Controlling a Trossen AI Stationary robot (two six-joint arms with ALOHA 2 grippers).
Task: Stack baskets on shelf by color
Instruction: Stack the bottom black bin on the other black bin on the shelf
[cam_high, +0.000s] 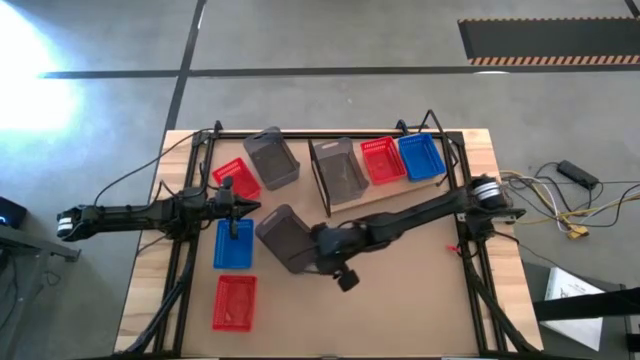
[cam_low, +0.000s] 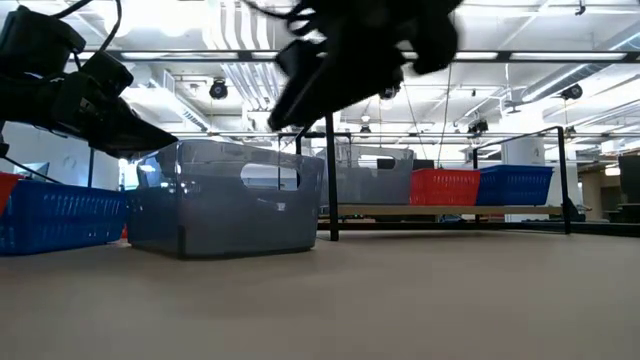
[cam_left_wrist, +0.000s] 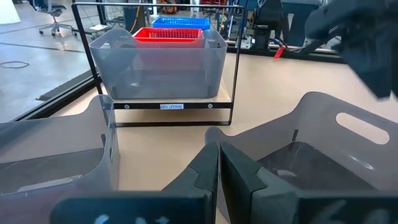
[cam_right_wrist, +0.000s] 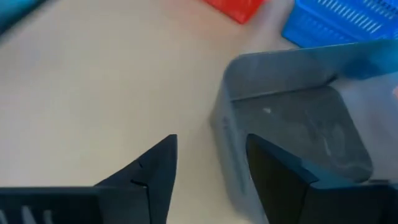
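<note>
Nearest the low camera, the translucent dark grey plastic basket (cam_low: 228, 198) sits on the table under the right gripper (cam_right_wrist: 208, 168), whose fingers spread wide above its wall, while the light wooden shelf (cam_high: 385, 187) holds one grey, one red, one blue; five remain, the left gripper (cam_left_wrist: 219, 171) pinched together

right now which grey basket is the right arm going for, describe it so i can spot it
Start at the wooden shelf along the table's far edge, then come toward the table's middle. The grey basket lies there, beside the blue basket. It is the only grey one off the shelf's line, with the right gripper open, its jaws still above its wall.
</note>
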